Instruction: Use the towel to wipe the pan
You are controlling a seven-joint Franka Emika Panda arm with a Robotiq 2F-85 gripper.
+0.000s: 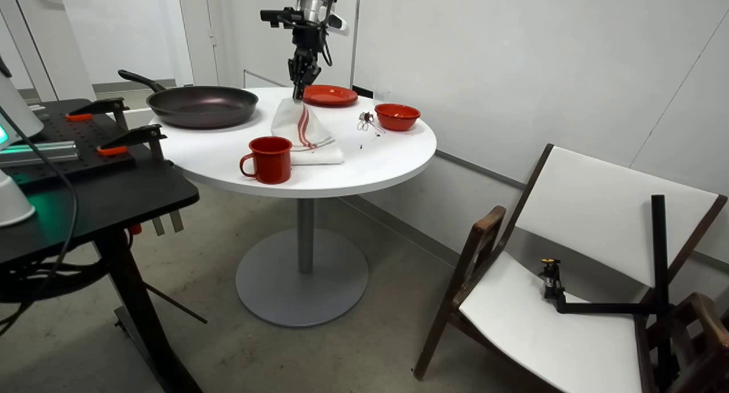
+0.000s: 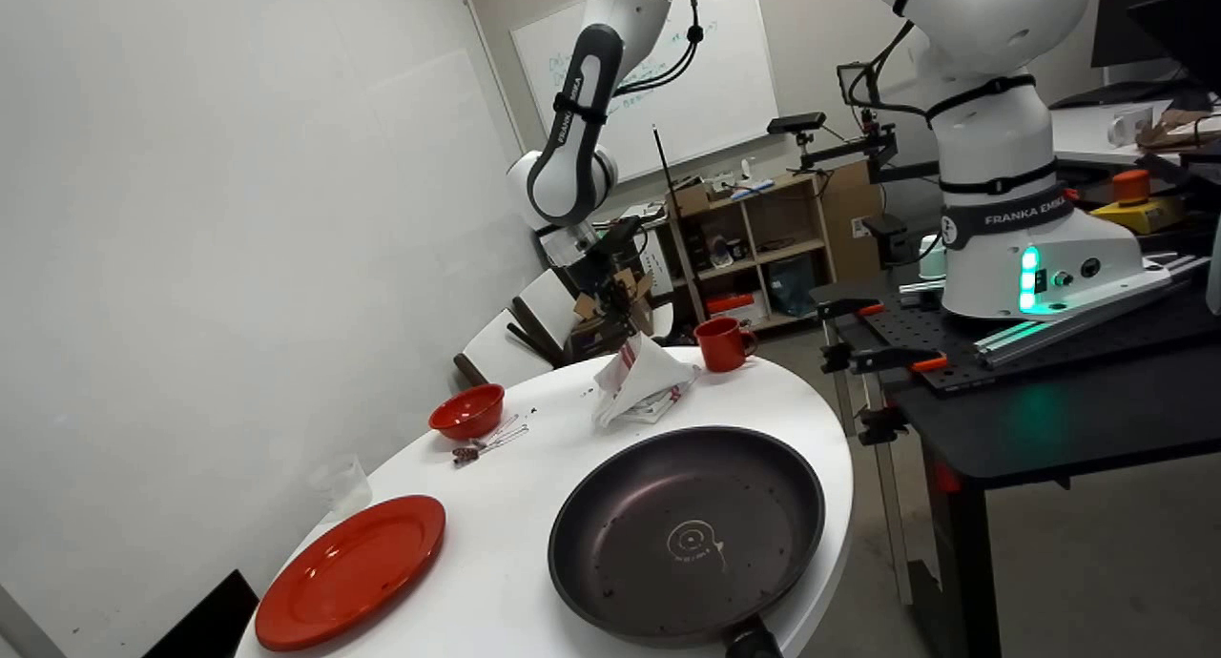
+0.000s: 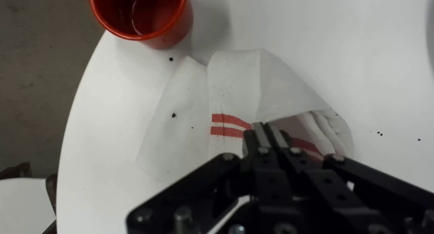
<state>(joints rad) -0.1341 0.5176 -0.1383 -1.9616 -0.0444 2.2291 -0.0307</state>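
Your hand [image 3: 264, 124] has the towel [image 3: 234, 81] pinched mid-cloth; likely light and limp, best gripped through bunched layers.

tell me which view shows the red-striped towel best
The wrist view: the red-striped towel appears largest there, seen from above, its folds clear, though the fingers cover part. Both exterior views show it smaller, peaked at the fingers.
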